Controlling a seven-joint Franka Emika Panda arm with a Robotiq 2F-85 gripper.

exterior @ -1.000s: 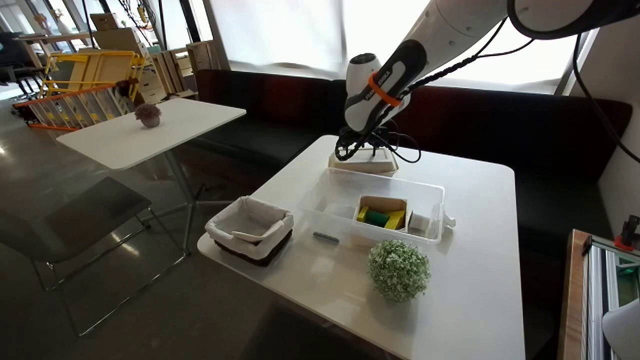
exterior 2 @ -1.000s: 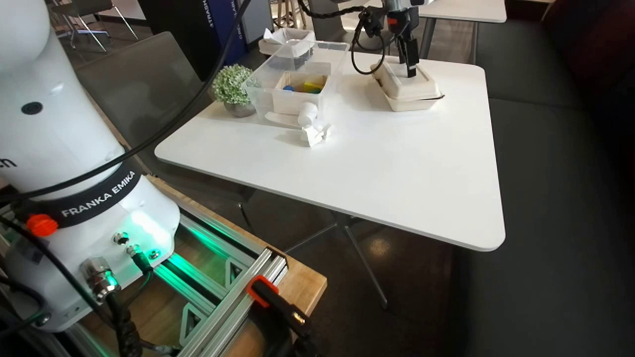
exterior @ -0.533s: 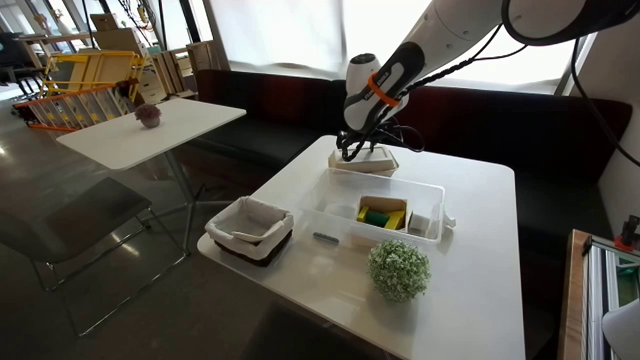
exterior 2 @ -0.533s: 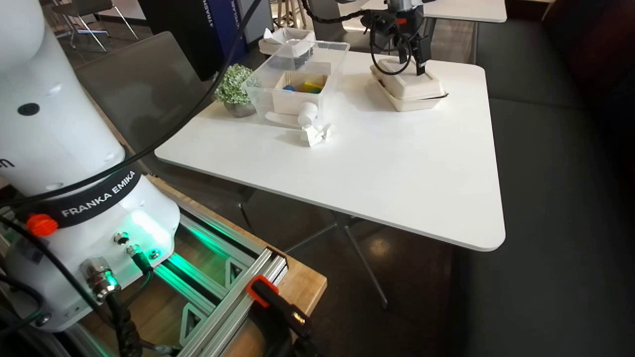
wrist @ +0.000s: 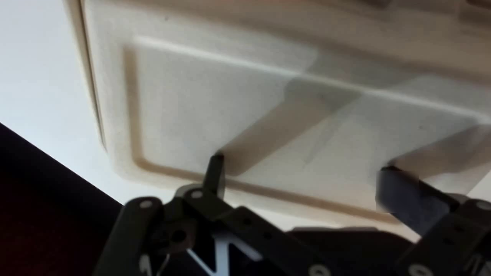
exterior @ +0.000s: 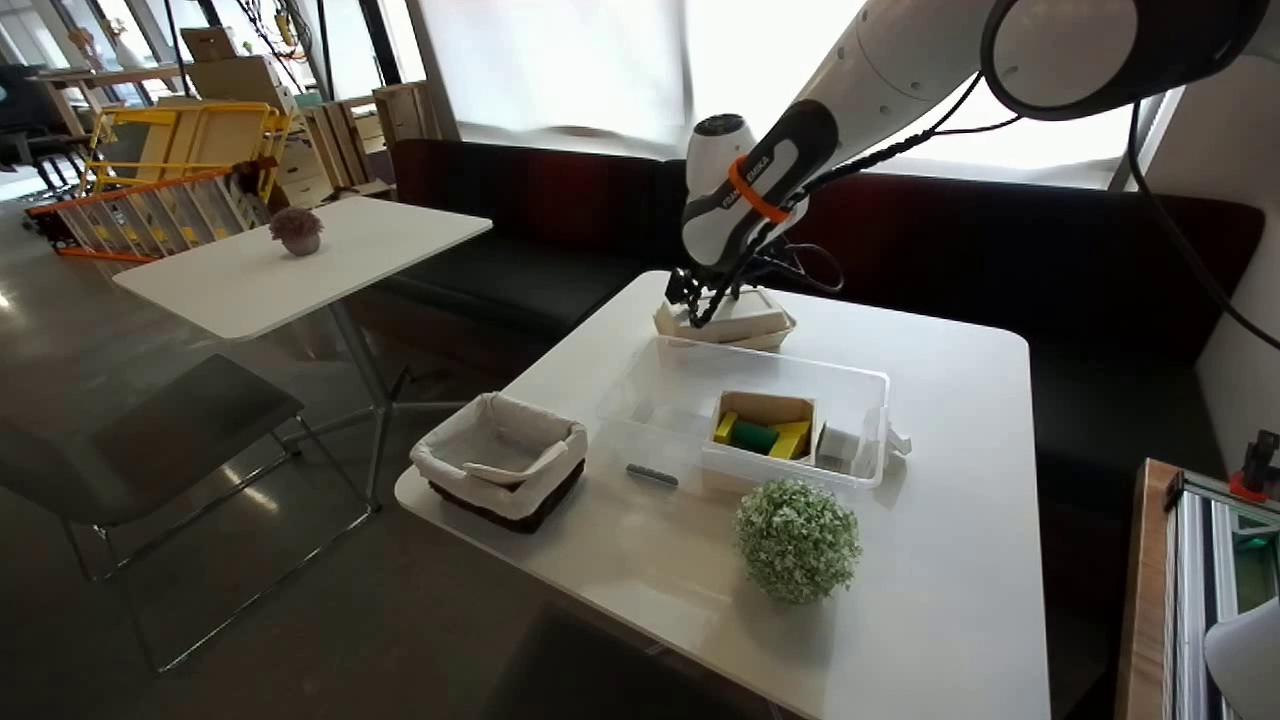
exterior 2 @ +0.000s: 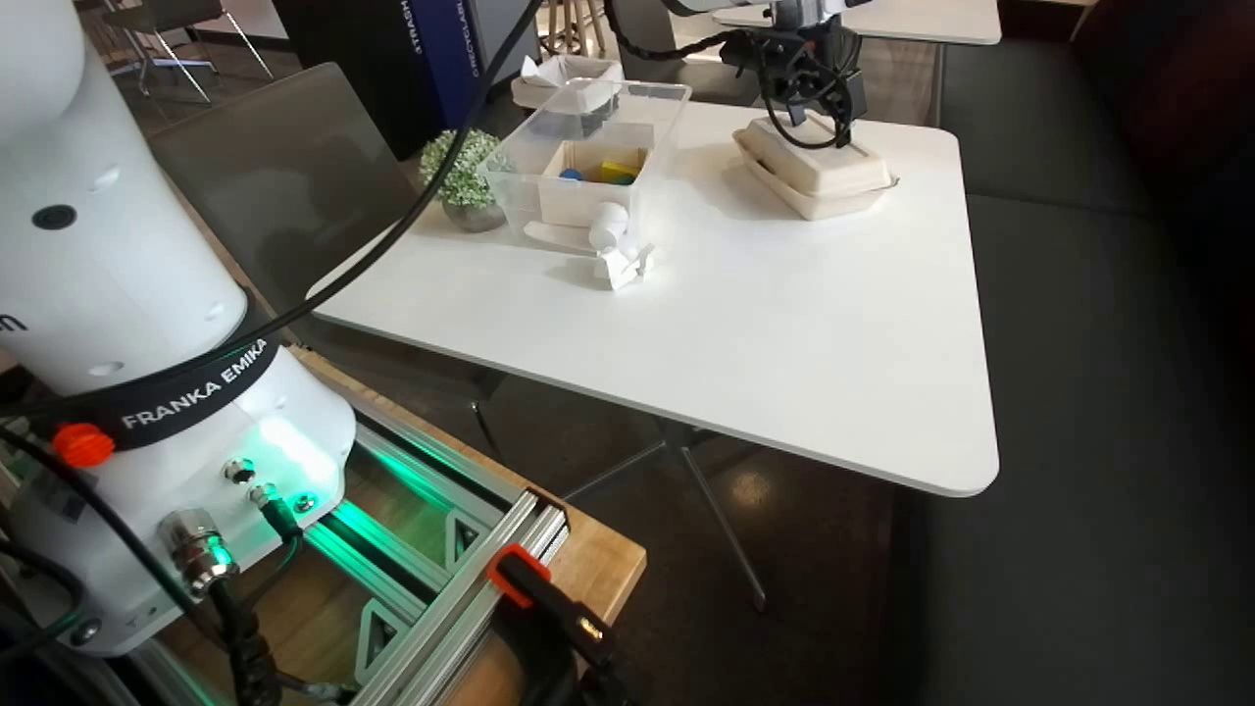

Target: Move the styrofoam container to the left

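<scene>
White table (exterior: 950, 420) stands beside a dark bench (exterior: 930, 240). Styrofoam container (exterior 2: 816, 167), off-white with a raised top, rests on the table, near the clear bin (exterior: 680, 380) but apart from it. Gripper (wrist: 303, 163) is positioned over the container, fingers (wrist: 214, 174) pointing down at its top and spread wide apart. Both fingertips appear to meet the surface, though firm contact cannot be confirmed. Inside the bin, a small box (exterior: 768, 405) holds yellow and green blocks (exterior: 756, 437). Leafy plant (exterior: 797, 540) stands just beside the bin.
</scene>
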